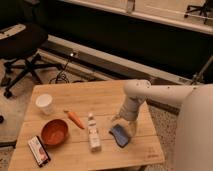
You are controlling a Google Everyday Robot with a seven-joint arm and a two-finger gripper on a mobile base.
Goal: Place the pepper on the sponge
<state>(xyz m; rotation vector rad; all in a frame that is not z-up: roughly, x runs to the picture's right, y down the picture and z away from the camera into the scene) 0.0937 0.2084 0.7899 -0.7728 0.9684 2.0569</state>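
Observation:
The pepper (75, 119), a slender orange tapered piece, lies on the wooden table (75, 95) left of centre, just above the bowl. The sponge (119, 135), a small blue pad, rests on the right part of the table. My gripper (121, 121) hangs from the white arm (150, 93) directly over the sponge's far edge, well to the right of the pepper.
An orange-red bowl (54, 132) sits at the front left, a dark packet (39, 150) beside it at the table corner. A white cup (45, 103) stands at the left. A white bottle (93, 134) lies on its side between pepper and sponge. An office chair (22, 47) is behind.

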